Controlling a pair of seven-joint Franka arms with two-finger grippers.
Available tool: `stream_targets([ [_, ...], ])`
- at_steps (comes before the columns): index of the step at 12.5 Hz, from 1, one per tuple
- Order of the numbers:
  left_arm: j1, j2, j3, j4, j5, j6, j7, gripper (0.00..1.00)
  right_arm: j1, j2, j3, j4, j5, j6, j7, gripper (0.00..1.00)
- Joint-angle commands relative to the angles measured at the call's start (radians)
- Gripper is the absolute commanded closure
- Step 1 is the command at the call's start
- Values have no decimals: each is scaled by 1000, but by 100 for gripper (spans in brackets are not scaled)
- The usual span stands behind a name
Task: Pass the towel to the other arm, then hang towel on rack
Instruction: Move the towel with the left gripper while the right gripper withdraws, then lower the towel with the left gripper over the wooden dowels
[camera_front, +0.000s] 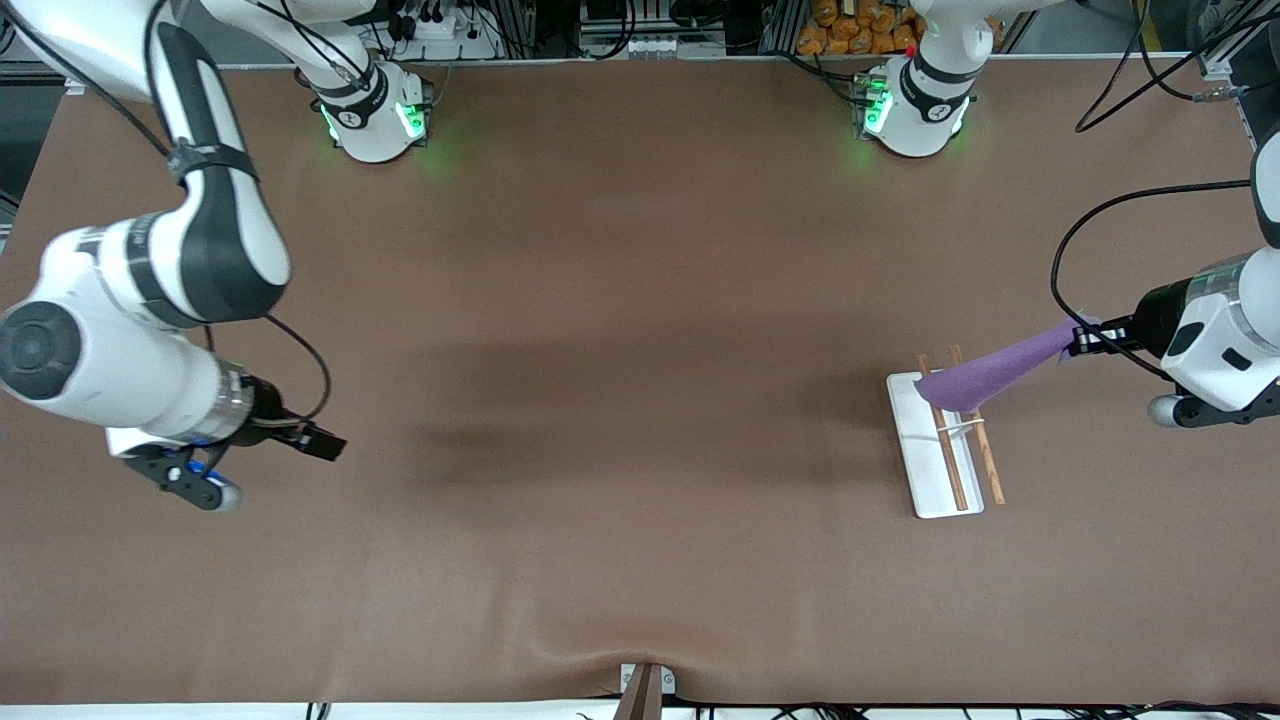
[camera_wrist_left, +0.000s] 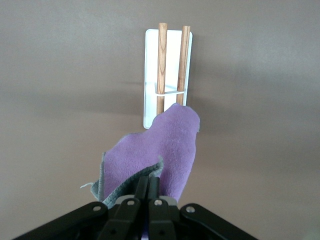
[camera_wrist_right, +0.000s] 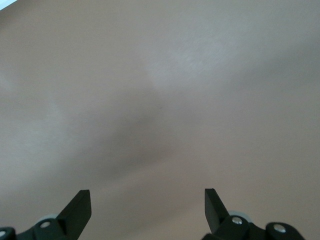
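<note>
Right hand (camera_wrist_right: 147, 210) fingers (camera_wrist_right: 80, 207) spread wide, nothing between; bare brown table (camera_wrist_right: 165, 100) below.

Even, bright overhead light falls on the brown table (camera_front: 640, 300); broad soft shadows lie across its middle. Green glow marks both arm bases; the wrist views look softer, without glare.

Left fingers (camera_wrist_left: 148, 192) pinched, right fingers (camera_wrist_right: 80, 207) apart

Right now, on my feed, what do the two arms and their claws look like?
Both arms are glossy white with black joint bands, black cables clipped alongside and green lights glowing at the bases. The left claw and right claw are black with two flat fingers; silver screws show at the finger mounts.
</note>
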Motion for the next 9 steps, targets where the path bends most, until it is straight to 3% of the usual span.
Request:
stream_targets([
  [1, 1, -17, -5, -9, 23, -11, 5, 100, -55, -59, 20, -30, -23, -22, -113, 0],
  [4, 1, -17, -3, -9, 24, -11, 3, 100, -117, -134, 20, -69, -46, -21, -276, 0],
  [9, 7, -19, -2, -12, 23, -11, 6, 100, -111, -378, 23, -313, -46, -10, -303, 0],
])
